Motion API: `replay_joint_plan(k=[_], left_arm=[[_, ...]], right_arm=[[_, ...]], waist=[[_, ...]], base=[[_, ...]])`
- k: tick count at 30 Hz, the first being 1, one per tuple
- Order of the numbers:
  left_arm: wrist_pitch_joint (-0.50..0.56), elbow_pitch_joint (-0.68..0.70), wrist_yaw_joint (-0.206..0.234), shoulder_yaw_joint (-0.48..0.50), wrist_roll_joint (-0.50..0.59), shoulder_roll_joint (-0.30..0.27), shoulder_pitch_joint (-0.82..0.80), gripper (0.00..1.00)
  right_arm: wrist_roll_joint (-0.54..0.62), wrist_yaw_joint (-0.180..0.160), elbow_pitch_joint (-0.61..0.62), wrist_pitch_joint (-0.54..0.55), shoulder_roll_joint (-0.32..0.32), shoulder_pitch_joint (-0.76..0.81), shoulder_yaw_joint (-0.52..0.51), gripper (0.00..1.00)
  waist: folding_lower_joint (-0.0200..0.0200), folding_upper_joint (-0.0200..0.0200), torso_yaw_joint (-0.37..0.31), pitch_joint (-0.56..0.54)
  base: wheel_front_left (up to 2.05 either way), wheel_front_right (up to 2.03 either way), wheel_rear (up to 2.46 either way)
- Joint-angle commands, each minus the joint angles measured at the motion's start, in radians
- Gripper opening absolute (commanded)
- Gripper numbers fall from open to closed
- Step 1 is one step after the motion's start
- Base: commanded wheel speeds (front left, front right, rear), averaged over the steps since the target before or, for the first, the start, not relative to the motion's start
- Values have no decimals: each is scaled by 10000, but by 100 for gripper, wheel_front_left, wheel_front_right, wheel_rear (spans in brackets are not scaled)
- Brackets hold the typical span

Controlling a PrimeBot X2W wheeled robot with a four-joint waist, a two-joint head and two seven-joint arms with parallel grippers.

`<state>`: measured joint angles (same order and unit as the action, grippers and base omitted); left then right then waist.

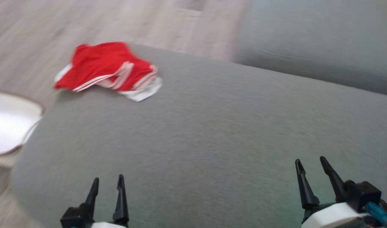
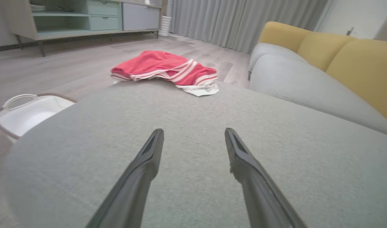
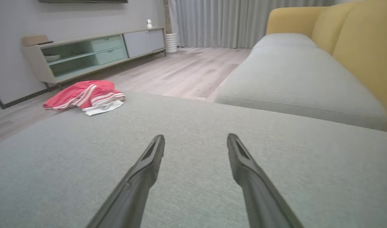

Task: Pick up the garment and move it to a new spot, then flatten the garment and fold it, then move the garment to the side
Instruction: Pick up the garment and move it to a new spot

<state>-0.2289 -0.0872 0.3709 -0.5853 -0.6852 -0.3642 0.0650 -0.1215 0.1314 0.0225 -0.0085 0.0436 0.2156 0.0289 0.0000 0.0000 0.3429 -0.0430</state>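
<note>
The left end effector [image 1: 108,178] is released, its two dark fingers spread with nothing between them, hovering just over the grey cushion [image 1: 212,133]. The right end effector [image 1: 309,159] is likewise released and empty, over the same cushion and well apart from the left one.

The garment [image 1: 106,66] (red, with white stripes and a white edge) lies crumpled at the cushion's far corner. It is well ahead of the left end effector and a little to that end effector's left, and far ahead and well to the left of the right one. Neither end effector touches it. In the left wrist view the garment [image 2: 163,65] sits beyond the fingertips and slightly left of the gap between them. In the right wrist view it lies far off to the upper left, its far side hanging over the cushion's edge.

A white basket [image 2: 32,110] stands on the floor [image 1: 117,22], left of the left end effector and beside the cushion's left edge. Ahead and to the right of the right end effector runs a second grey seat [image 3: 291,69] with a yellow backrest [image 3: 361,47]. Far ahead, past the garment, a low cabinet [image 3: 95,53] and a grey curtain [image 3: 212,22] stand against the wall.
</note>
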Motion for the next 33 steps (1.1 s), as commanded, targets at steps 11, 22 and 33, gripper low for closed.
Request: replay_joint_plan(k=[11,22,33], left_arm=[[-148,1012,454,948,11,-542,20,100],[134,1705,561,1739,83,-1590,-351,100],[1760,2061,-729,2614,641,-3956,-4556,100]], right_arm=[[-74,-7,-40,12,66,-1091,874,100],[87,-7,194,162,66,-1271,472,100],[1106,-7,1434,987,66,-2110,394,100]], waist=[[0,0,1633,106],[0,0,1709,312],[0,0,419,2135]], base=[[0,0,0],[0,0,0],[0,0,0]])
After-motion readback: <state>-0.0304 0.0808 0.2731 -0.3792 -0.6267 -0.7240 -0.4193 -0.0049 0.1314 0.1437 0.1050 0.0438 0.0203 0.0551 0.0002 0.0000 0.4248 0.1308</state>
